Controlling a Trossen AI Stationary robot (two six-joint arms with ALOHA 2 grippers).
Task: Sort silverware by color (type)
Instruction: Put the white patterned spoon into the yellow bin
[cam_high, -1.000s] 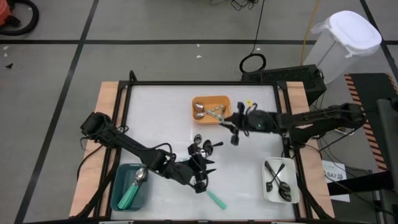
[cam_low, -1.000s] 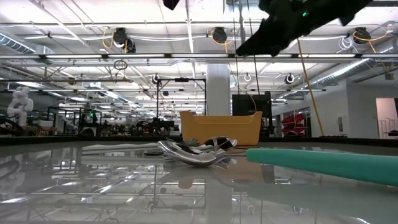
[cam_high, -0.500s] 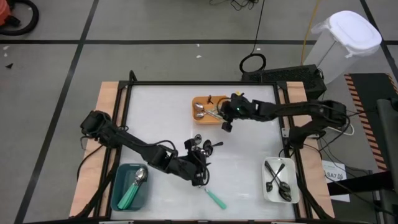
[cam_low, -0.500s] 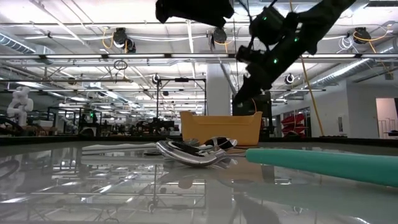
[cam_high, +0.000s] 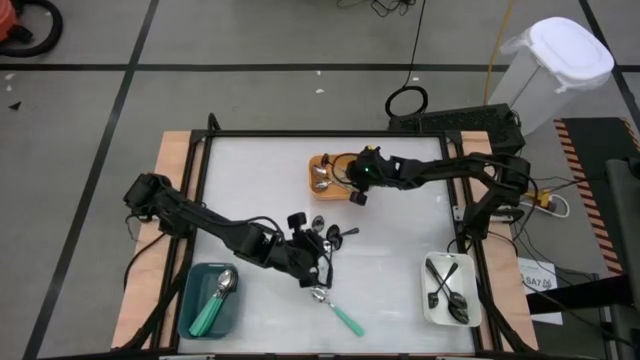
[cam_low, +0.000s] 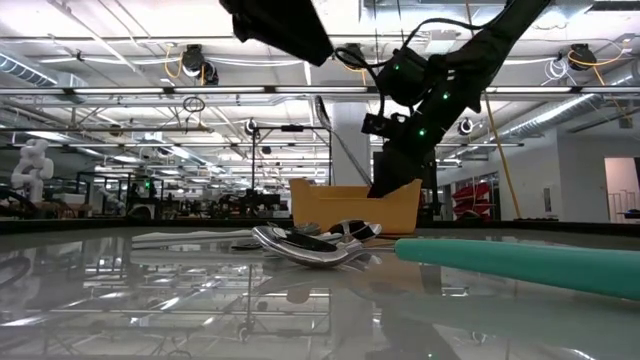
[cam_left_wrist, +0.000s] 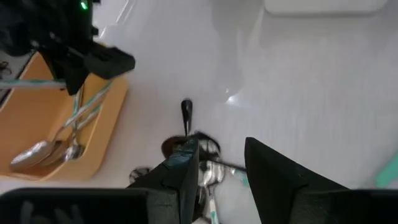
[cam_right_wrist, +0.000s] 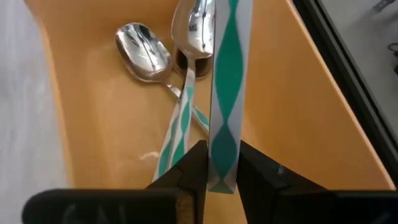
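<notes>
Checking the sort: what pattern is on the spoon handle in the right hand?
White with teal wavy bands on the spoon handle; the right wrist view shows it best.

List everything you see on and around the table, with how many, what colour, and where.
Orange tray: one, orange, far middle of table; holds three spoons with white-and-teal patterned handles.
Held spoon: one, silver bowl, white-and-teal handle, over the orange tray.
Teal tray: one, near left; holds several teal-handled spoons.
White tray: one, near right; holds black spoons, about three.
Loose pile: several spoons, silver and black, table centre.
Loose teal-handled spoon: one, near centre.
White bin: one, floor, far right.
Left gripper: beside the pile.
Right gripper: shut on held spoon.
</notes>
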